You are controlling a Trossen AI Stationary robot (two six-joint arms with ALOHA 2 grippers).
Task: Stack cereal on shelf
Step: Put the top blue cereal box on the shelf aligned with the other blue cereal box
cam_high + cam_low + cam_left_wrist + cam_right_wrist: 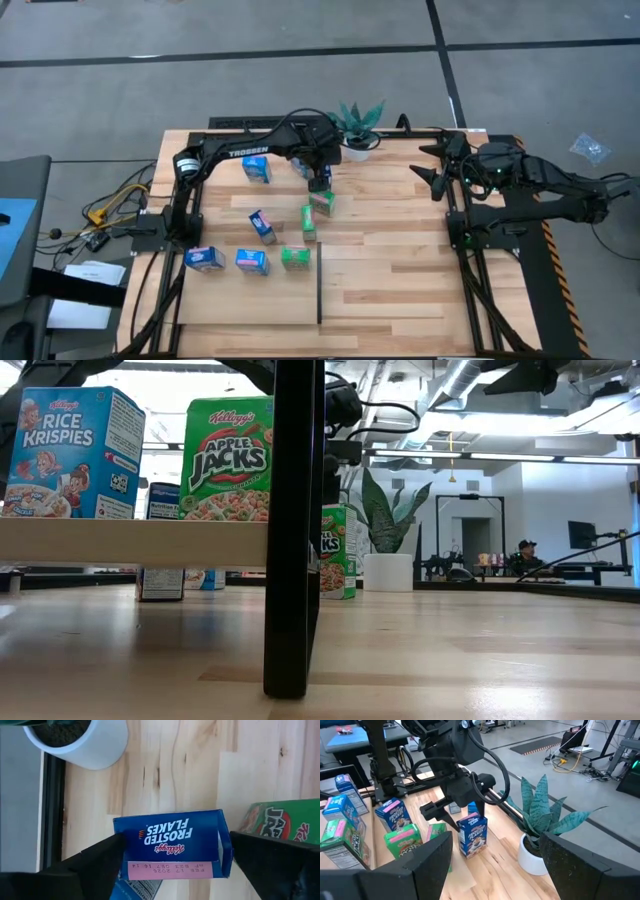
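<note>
Right up against the low camera is a black divider strip (293, 530), with a Rice Krispies box (72, 453) and an Apple Jacks box (226, 458) standing just behind it. The action is at the far edge of the wood table (400, 270) though: the left gripper (175, 857) hangs straight over an upright blue Frosted Flakes box (170, 842), fingers spread wide, one on each side of the box top and not touching it as far as I can tell. The top's long side runs from one finger to the other, so if they close they'd clamp the narrow ends, I think. A green Apple Jacks box (285, 822) stands just beside it and the white pot of the plant (358, 148) is close by on the other side, so it's a tight spot. Other cereal boxes are scattered on the left half of the wood. The right gripper (492, 857) is parked at the far right, fingers also apart, holding nothing, well away, so the left arm is clearly the nearer one.
</note>
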